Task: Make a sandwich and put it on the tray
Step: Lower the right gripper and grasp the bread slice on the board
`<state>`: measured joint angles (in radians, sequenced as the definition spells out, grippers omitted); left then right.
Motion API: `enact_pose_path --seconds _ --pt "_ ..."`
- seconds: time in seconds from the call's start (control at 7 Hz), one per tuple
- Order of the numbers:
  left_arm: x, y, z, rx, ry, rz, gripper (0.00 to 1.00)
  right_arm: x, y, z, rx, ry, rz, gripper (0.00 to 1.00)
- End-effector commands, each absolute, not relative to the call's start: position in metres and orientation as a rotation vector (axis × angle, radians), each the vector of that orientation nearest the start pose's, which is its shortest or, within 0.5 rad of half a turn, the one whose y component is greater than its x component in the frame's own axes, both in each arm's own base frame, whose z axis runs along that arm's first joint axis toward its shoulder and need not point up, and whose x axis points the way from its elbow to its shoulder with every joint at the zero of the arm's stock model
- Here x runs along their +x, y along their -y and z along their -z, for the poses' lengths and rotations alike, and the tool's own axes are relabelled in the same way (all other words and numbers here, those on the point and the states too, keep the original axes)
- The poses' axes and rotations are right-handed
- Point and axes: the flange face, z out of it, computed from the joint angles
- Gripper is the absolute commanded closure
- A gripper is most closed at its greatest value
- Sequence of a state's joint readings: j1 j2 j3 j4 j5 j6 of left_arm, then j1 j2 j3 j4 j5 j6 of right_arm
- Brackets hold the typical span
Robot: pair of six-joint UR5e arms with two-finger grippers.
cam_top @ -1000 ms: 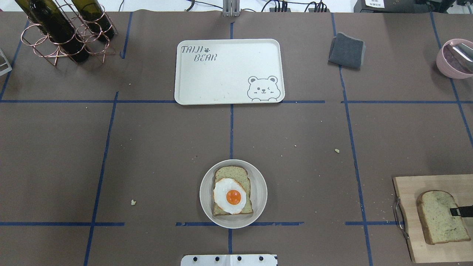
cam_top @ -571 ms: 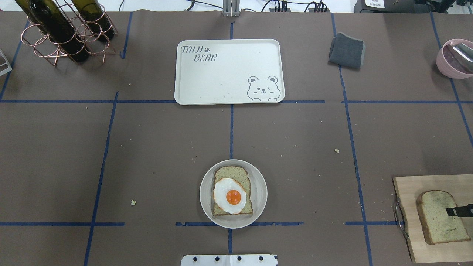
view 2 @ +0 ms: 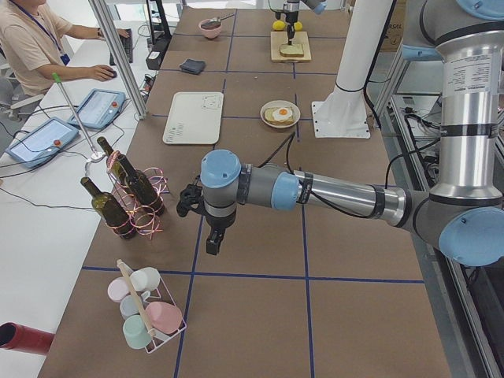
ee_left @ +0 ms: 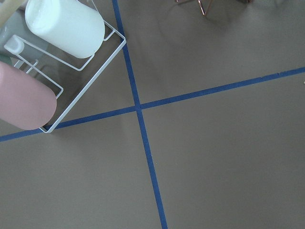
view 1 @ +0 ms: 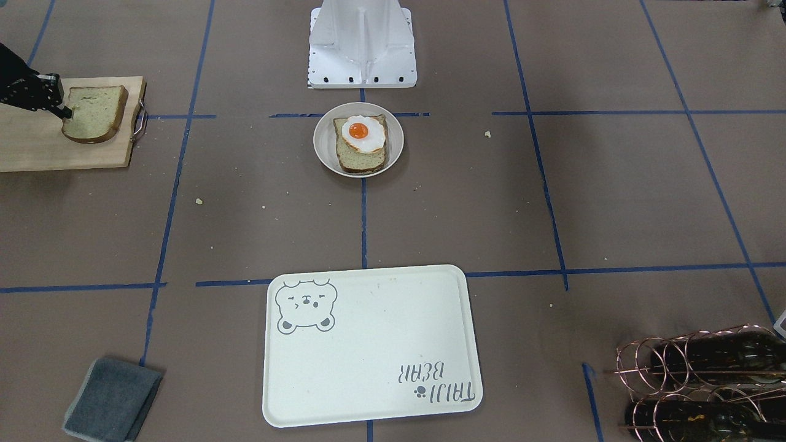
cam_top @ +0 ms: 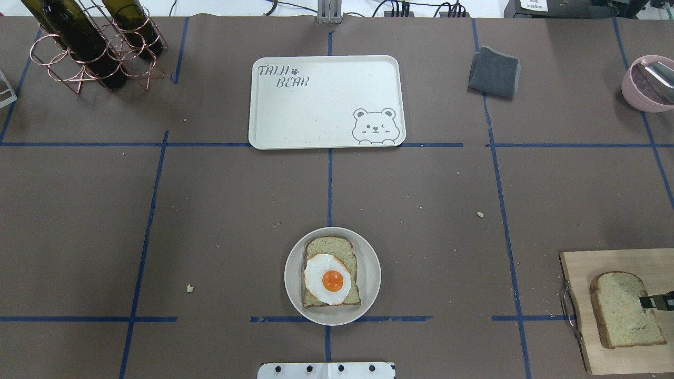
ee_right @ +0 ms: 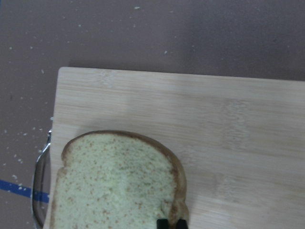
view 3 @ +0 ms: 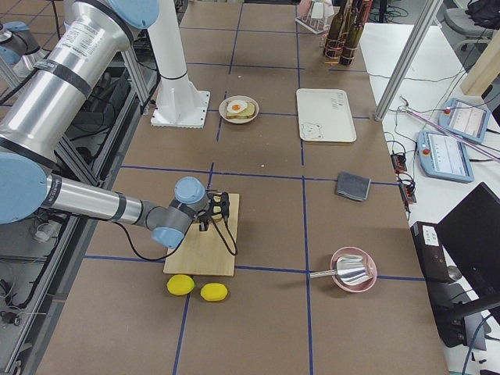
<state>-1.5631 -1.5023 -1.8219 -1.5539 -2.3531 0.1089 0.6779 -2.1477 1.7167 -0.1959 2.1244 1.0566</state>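
A round beige plate (cam_top: pixel 370 263) near the robot's base holds one bread slice (cam_top: pixel 330 246) with a fried egg (cam_top: pixel 326 279) on top, uncovered; it also shows in the front view (view 1: pixel 361 158). A second bread slice (cam_top: pixel 621 310) lies on the wooden cutting board (cam_top: pixel 616 260) at the right. My right gripper (cam_top: pixel 652 301) is shut on that slice's right crust; the wrist view shows both fingertips (ee_right: pixel 163 223) pinching the crust of the slice (ee_right: pixel 114 186). The bear tray (cam_top: pixel 316 105) lies at the far centre with nothing on it. My left gripper (view 2: pixel 213 244) hangs over the table's left end; I cannot tell its state.
A copper rack with wine bottles (cam_top: pixel 89 42) stands far left. A grey cloth (cam_top: pixel 494 72) and a pink bowl (cam_top: pixel 645 84) are far right. A wire rack of cups (ee_left: pixel 47 62) is under the left wrist. Two lemons (view 3: pixel 195 287) lie beside the board.
The loose slice on the cutting board has shifted slightly left and turned a little with my right gripper on its crust. The plate, egg and tray have not moved.
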Motion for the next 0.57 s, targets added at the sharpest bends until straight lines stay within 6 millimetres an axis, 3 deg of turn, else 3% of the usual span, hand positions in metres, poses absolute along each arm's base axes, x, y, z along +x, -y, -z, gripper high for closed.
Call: enact_pose_path --seconds 0.0,0.29,0.43 --pt "-0.06 0.467 -0.568 0.198 -0.772 -0.176 0.0 -0.147 0.22 -0.633 0.136 1.141 0.149 1.0" --pt "-0.06 0.466 -0.569 0.195 -0.773 -0.175 0.0 -0.157 0.227 -0.587 0.133 1.25 0.185 1.0" --pt "-0.06 0.466 -0.569 0.194 -0.773 -0.174 0.0 -0.17 0.242 -0.563 0.117 1.312 0.15 1.0"
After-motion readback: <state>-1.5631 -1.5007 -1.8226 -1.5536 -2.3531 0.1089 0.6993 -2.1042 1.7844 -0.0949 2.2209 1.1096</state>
